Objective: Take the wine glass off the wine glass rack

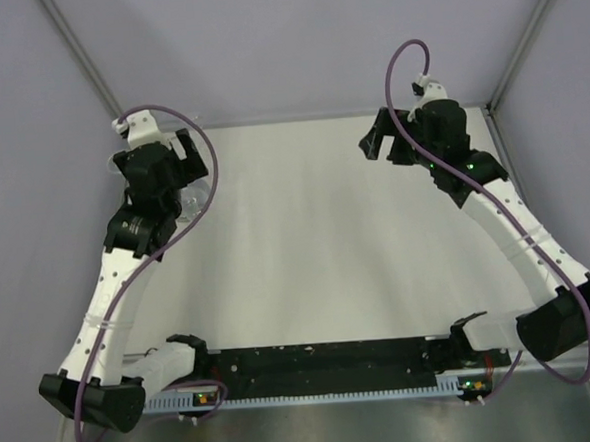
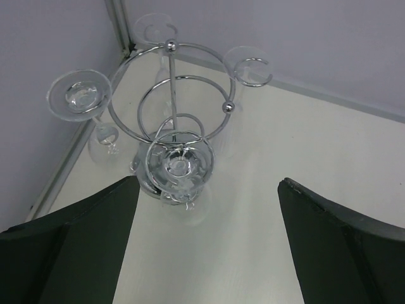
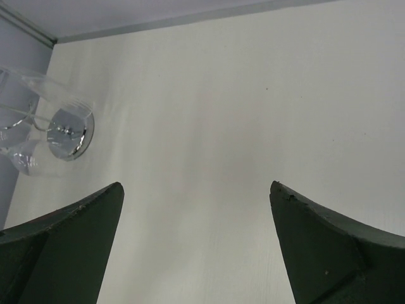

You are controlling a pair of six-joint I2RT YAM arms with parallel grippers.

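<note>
The wine glass rack [image 2: 166, 120] is a chrome spiral stand in the far left corner of the table, seen from above in the left wrist view. Several clear wine glasses hang upside down from its rings. The nearest wine glass [image 2: 180, 166] hangs just ahead of my left gripper [image 2: 209, 183], which is open and holds nothing. In the top view my left gripper [image 1: 161, 164] hovers over the rack [image 1: 199, 195] and hides most of it. My right gripper [image 1: 388, 140] is open and empty at the far right. Its wrist view shows the rack's round base [image 3: 71, 133] far to the left.
The rack stands close to the left wall [image 2: 44, 38] and the back wall [image 2: 304, 38]. Bare white table [image 1: 306, 230] stretches between the two arms. A black rail with both arm bases [image 1: 324, 359] runs along the near edge.
</note>
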